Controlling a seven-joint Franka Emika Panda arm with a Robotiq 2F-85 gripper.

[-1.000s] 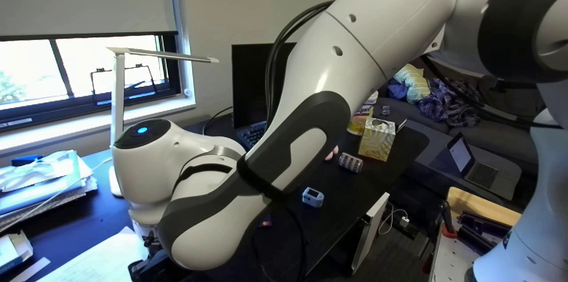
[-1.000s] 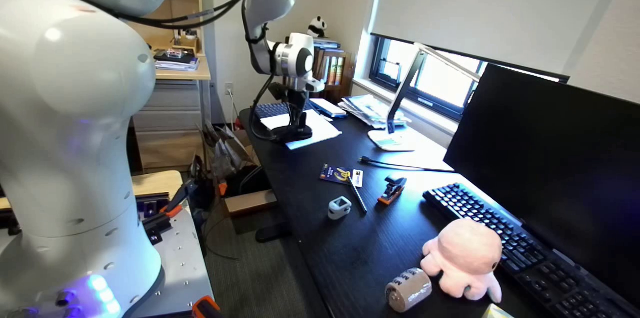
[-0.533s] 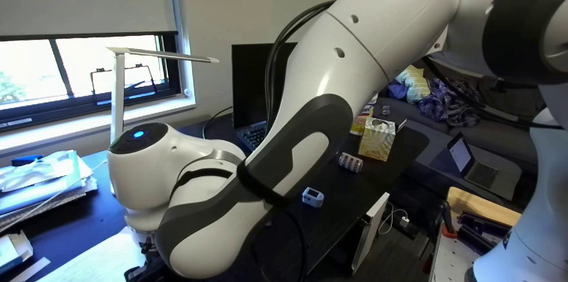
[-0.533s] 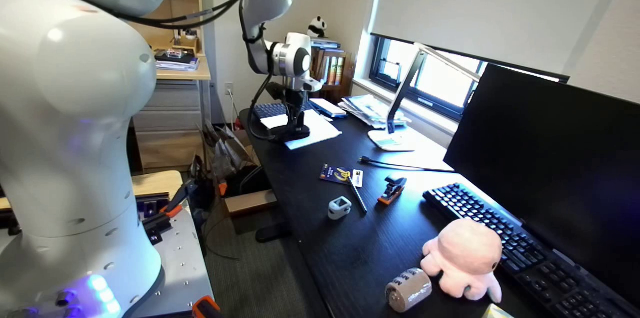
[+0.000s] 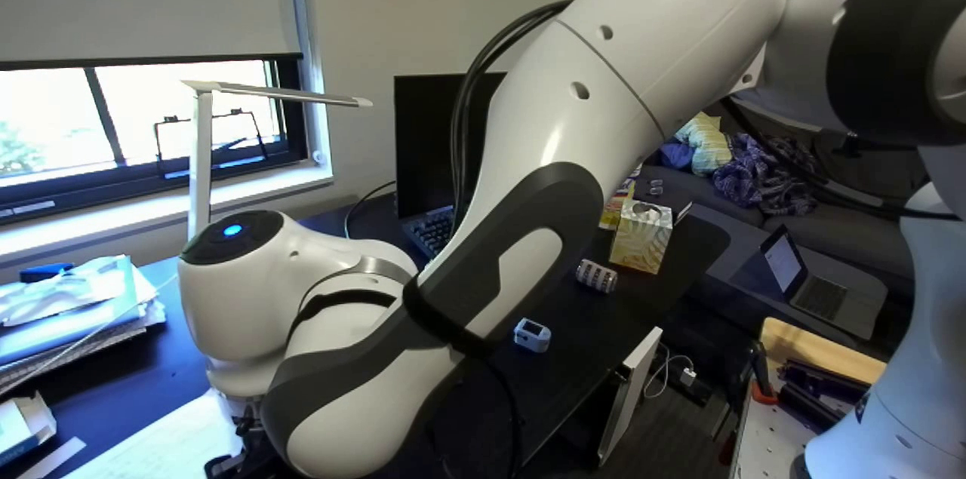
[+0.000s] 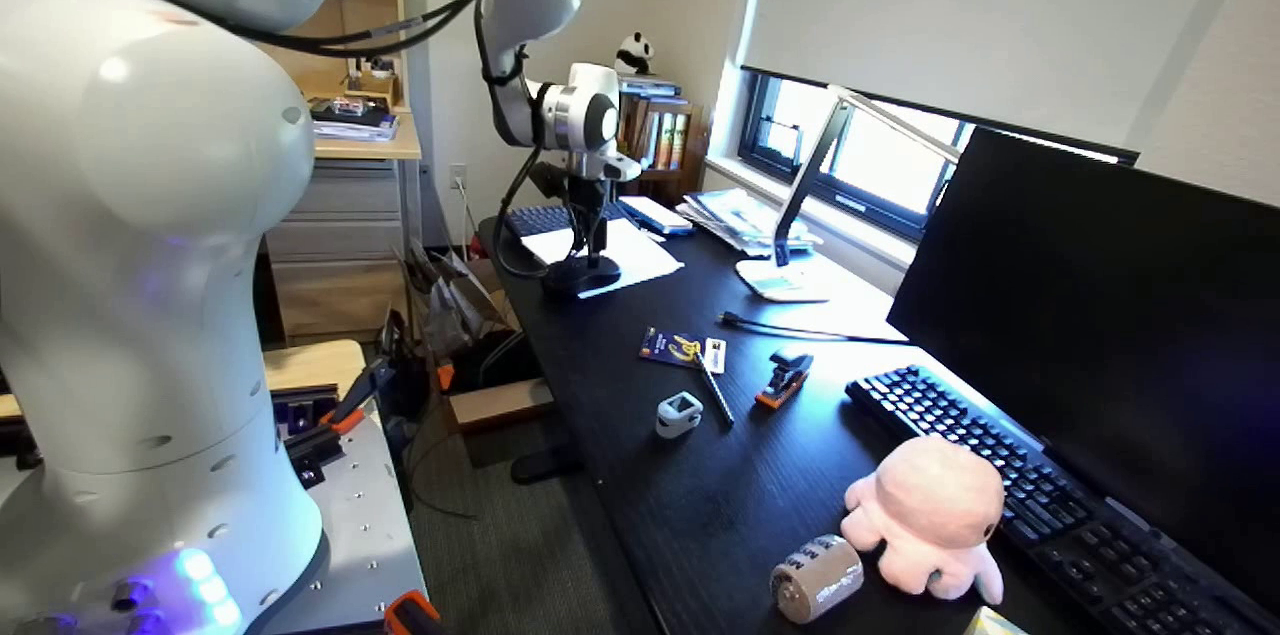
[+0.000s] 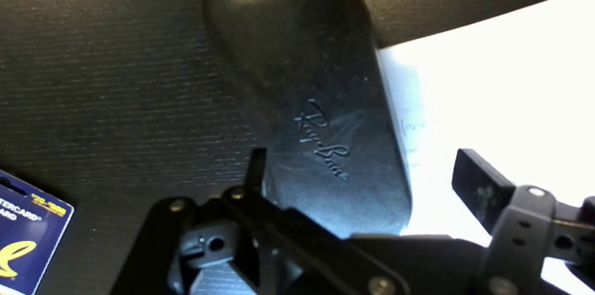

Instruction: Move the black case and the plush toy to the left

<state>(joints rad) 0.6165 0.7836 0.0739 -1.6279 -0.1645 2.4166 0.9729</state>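
Jaws have spread wide above black case [image 7: 309, 86]; it seems released; toy [image 6: 925, 515], at its four o'clock in an exterior view, probably follows.

Black case [image 7: 307, 81]: flat on bench [image 6: 700, 505], Ray-Ban script up. Wrist view: rounded end toward 11 o'clock, overlaps white sheet [image 7: 488, 76] at 3 o'clock. Plush toy [image 6: 932, 505]: pink octopus, upright, 4 o'clock from case in an exterior view.

Arm [image 5: 558, 124], seen from here, spans exterior view diagonally, upper right to lower left. Wrist [image 5: 241, 305] at lower left, status light [image 5: 232, 230] lit blue. Gripper [image 7: 367, 172] points down; fingers [image 7: 483, 188] spread wide, lower half of wrist view.
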